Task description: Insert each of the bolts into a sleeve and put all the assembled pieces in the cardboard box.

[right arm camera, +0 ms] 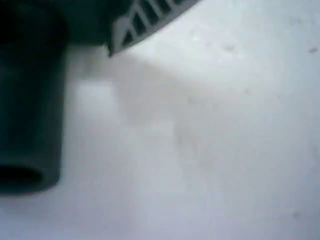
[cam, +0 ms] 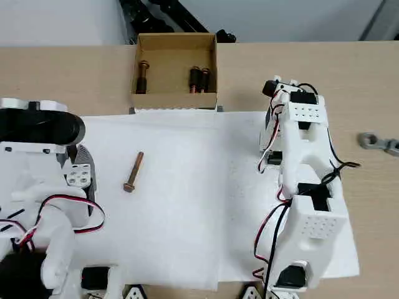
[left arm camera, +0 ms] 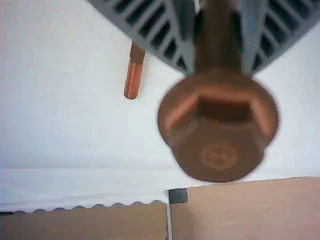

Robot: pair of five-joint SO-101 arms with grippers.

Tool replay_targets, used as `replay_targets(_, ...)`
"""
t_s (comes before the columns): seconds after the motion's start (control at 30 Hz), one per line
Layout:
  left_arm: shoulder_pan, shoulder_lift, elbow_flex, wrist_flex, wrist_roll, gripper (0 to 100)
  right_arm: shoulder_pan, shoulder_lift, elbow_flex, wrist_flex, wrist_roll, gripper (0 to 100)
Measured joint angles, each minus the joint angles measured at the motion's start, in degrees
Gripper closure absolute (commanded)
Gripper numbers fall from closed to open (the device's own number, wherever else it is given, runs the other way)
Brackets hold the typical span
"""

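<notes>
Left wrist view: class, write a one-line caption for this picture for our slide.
Left tool grips a copper bolt head-on to the camera; a second bolt lies on the white mat.

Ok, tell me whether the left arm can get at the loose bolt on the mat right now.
Probably not to pick it up: the left end effector is already shut on another bolt. The way itself looks free, since the loose bolt lies bare on the white mat close by.

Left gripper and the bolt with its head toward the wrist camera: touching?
Touching. The left wrist view shows the bolt with its shank clamped in the left gripper, ribbed grey fingers tight against both sides and the head sticking out beyond them.
</notes>
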Motion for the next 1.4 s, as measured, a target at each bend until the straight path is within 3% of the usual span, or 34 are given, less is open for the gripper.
replay_targets(0.37,0.00,0.00,0.00,0.00,0.00,99,-0.88,-7.12,0.00,7.30,0.18,85.8)
replay_targets(1.4,0.00,0.00,0.00,0.00,-0.26,99,-2.64,-9.05,0.00,3.52,2.90,85.5)
